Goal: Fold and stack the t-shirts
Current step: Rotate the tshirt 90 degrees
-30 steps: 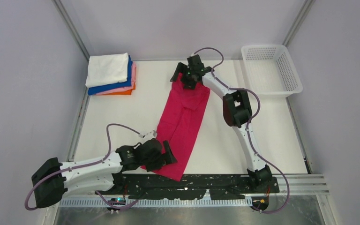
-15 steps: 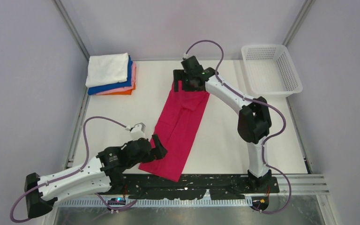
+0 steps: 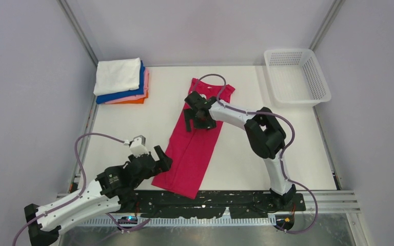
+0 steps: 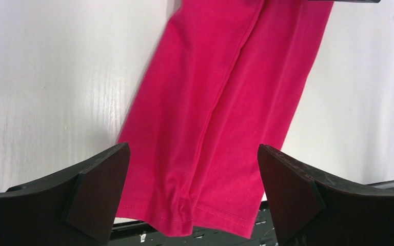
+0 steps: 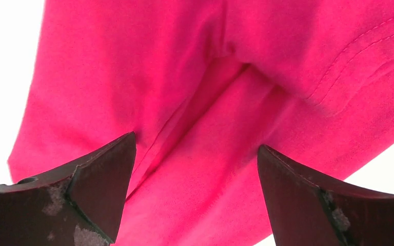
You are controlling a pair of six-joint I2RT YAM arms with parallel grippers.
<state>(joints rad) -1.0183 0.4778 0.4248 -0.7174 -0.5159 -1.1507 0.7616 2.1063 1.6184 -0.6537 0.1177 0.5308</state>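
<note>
The magenta-red t-shirt (image 3: 195, 138) lies on the white tabletop (image 3: 246, 159) as a long narrow strip, folded lengthwise. It runs from the near edge, where its hem just overlaps the black base plate (image 3: 225, 197), up and slightly right toward the far side. Half a second ago the right pincer (image 3: 195, 118) sat over the shirt's far end. Now it has drawn back nearer and hangs over the middle of the strip, so the far end shows bare again. Its wrist view looks straight down on the shirt (image 5: 184, 102), and the right pincer (image 5: 195, 189) is spread wide with nothing in it. The left arm has also pulled back toward the near left. The left pincer (image 3: 161, 159) is now just beside the shirt's near left edge rather than over it, and its own camera shows it (image 4: 195, 189) wide and empty, with the hemmed end of the shirt (image 4: 220, 118) ahead. The shirt itself looks the same as before. At the far left corner the stack of folded shirts (image 3: 121, 84), white (image 3: 117, 74) on top, has not moved, nor has the mesh basket (image 3: 315, 77) at the far right.
</note>
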